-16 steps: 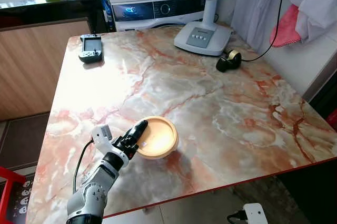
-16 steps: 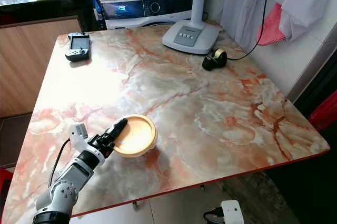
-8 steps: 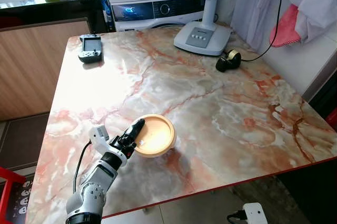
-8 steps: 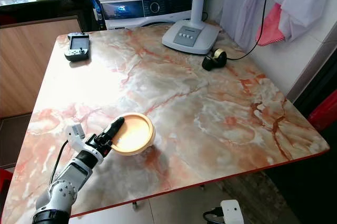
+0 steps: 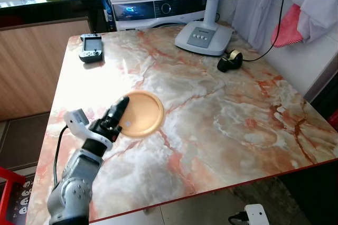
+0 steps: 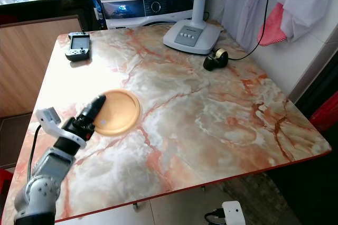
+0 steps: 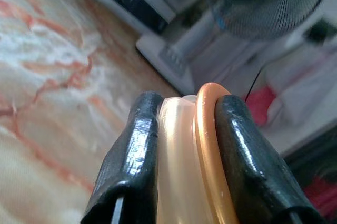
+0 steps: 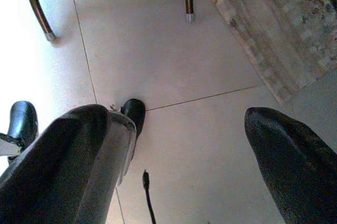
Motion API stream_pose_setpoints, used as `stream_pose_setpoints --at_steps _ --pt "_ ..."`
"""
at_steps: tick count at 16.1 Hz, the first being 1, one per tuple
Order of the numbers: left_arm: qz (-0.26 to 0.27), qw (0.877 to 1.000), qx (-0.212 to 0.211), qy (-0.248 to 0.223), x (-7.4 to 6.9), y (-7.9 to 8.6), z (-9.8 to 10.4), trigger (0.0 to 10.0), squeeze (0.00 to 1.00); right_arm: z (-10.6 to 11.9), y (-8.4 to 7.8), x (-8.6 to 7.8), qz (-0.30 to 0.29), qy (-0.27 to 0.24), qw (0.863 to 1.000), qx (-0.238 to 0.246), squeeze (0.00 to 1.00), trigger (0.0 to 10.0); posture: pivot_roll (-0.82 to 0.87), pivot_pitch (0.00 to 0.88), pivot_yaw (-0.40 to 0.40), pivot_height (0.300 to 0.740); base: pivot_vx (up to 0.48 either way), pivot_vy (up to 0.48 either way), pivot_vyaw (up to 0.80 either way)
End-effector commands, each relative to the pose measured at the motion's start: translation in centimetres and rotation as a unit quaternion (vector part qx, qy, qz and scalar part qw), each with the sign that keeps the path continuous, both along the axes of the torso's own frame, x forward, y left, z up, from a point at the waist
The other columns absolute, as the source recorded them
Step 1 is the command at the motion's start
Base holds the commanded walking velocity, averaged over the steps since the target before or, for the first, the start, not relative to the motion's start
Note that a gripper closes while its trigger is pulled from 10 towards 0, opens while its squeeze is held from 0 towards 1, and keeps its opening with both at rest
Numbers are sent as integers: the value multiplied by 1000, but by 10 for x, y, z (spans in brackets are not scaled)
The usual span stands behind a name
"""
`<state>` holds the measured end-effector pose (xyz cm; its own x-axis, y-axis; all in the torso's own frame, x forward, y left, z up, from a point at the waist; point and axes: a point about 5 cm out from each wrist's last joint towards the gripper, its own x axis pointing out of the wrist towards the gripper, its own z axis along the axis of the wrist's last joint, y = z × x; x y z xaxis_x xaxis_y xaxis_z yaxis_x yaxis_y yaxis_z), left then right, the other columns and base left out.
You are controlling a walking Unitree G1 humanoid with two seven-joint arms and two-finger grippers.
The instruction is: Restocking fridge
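The left gripper (image 5: 120,110) is clamped over the edge of the closed tub with the orange lid (image 5: 141,113), one finger on top of the lid and one underneath, holding it tilted above the marble table (image 5: 222,114), at about eight o'clock from the fan base (image 5: 203,37). The tub looks light, stiff plastic, probably slick, so an edge pinch may swivel. The right gripper (image 8: 174,155) hangs idle over the floor, fingers spread apart.
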<state>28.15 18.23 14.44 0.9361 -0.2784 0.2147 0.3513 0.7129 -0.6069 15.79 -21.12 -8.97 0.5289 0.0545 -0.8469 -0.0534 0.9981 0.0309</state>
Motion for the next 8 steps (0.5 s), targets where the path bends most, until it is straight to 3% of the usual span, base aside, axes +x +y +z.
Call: stream_pose_setpoints --at_steps 1,5,8 --pt "-1 999 45 -4 -2 -9 6 10000 0 -1 -2 -3 -2 1 1000 -3 0 10000 60 44 -34 740 0 0 0" --pt "48 998 50 -13 3 -14 19 10000 0 -1 -3 -4 -3 0 1000 -3 0 10000 64 26 -35 740 0 0 0" --pt "66 992 104 -34 6 -17 36 10000 0 -1 -2 -5 -5 -2 1000 -2 0 10000 60 13 -29 740 0 0 0"
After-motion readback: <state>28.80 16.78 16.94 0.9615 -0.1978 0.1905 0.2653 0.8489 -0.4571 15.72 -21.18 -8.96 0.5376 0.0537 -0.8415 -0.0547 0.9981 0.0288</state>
